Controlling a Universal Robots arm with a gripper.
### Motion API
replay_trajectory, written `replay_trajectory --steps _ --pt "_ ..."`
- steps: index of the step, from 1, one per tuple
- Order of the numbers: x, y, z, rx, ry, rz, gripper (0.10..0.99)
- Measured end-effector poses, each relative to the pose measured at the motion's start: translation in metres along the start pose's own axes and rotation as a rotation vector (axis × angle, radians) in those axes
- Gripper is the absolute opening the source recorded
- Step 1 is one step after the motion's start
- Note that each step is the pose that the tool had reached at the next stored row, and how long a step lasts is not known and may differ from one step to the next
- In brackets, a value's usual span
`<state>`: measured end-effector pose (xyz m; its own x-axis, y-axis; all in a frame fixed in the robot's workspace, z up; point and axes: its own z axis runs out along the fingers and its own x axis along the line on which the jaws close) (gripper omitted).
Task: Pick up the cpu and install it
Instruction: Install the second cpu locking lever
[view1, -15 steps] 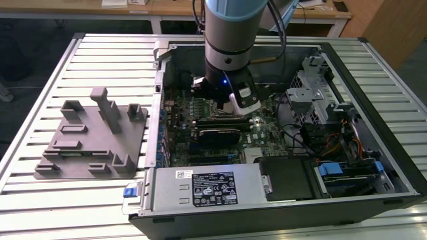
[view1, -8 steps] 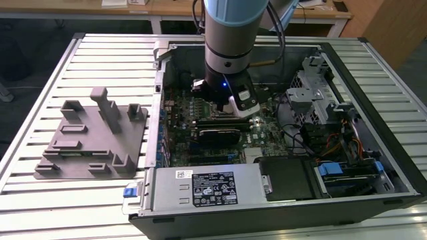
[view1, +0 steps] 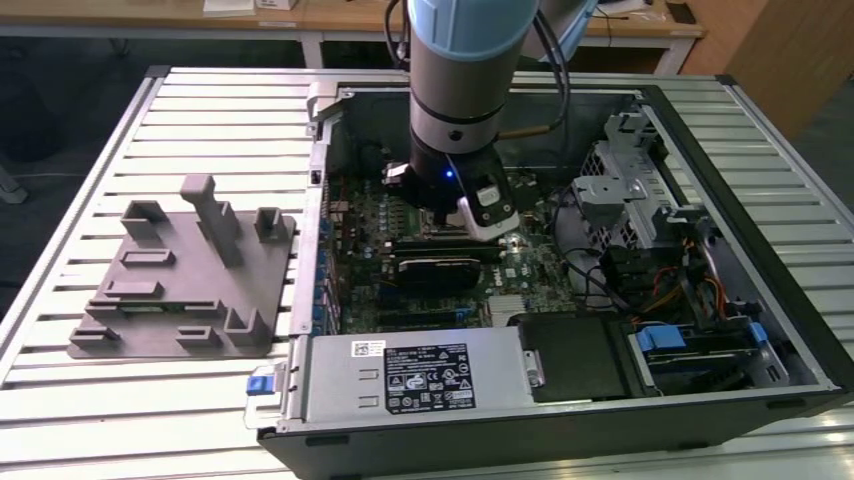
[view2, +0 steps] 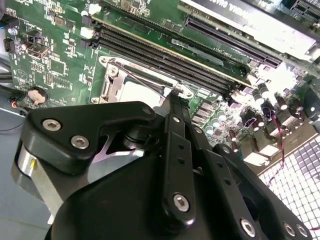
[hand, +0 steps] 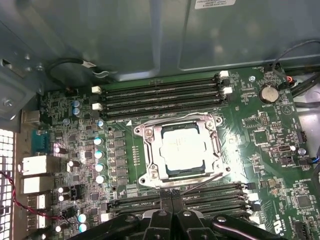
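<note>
Now the cpu (hand: 182, 148), a flat silver square, lies seated in the motherboard socket (hand: 181, 151), ringed by the socket's metal frame. In the first wrist view it sits at the middle of the green motherboard (hand: 260, 150), with memory slots (hand: 160, 95) running along the socket's twelve o'clock side and more slots along its six o'clock side. Its flat, level look inside the frame suggests it is already placed where it belongs, not merely resting on top.

In the first wrist view, the gripper (hand: 171, 197) hangs close above the board, at six o'clock from the socket. Its two black fingers (hand: 165, 205) are pressed together with nothing between them, so the chip is free of the robot. In the second wrist view the same closed fingers point toward the pale chip (view2: 137, 95) just past their tips.

In the exterior view the arm (view1: 461, 90) reaches straight down into an open computer case (view1: 747, 330) lying on its side on a slatted metal table (view1: 80, 400), which lets the robot work on the board from above. At nine o'clock from the case, well apart from the arm, stands a grey plastic tray (view1: 187, 300) with upright pegs, probably a parts holder. A power supply (view1: 427, 375) fills the case's six o'clock edge.
</note>
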<state>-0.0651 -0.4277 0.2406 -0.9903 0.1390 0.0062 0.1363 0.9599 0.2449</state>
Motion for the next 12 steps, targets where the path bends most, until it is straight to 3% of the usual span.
replay_trajectory --steps 12 --pt "-0.0014 -0.0029 0.0075 0.0 0.0005 0.0 0.106"
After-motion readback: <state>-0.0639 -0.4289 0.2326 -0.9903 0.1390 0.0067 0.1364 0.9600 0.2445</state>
